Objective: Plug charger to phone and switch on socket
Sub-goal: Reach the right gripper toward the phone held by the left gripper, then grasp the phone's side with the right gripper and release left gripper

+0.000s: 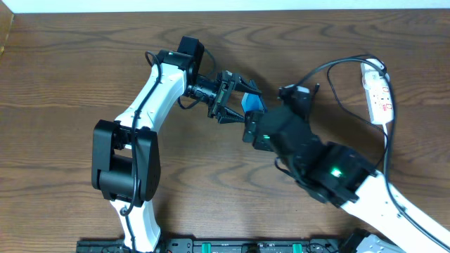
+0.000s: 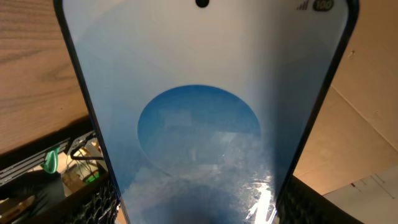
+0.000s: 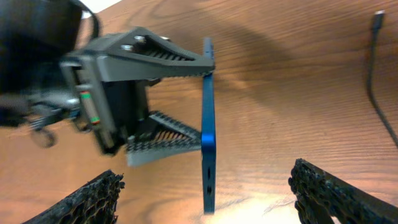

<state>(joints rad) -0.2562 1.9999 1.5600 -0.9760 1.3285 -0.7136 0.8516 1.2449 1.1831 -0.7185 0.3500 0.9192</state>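
Observation:
My left gripper [image 1: 240, 102] is shut on the phone [image 1: 254, 105] and holds it on edge above the table. In the left wrist view the phone's blue-and-white screen [image 2: 205, 118] fills the frame between the two fingers. In the right wrist view the phone [image 3: 208, 118] is edge-on, its port end toward my right gripper [image 3: 206, 174]. That gripper is open and empty, with one finger on each side of the phone's end and neither touching it. The charger cable [image 1: 330, 65] loops from the white socket [image 1: 380, 93] at the far right. Its connector tip [image 3: 378, 15] lies on the table.
The wooden table [image 1: 63, 84] carries only these things. The black cable [image 3: 371, 74] runs along the right side of the right wrist view. The left arm's body [image 1: 126, 161] stands at the front left. A dark rail [image 1: 232, 246] runs along the front edge.

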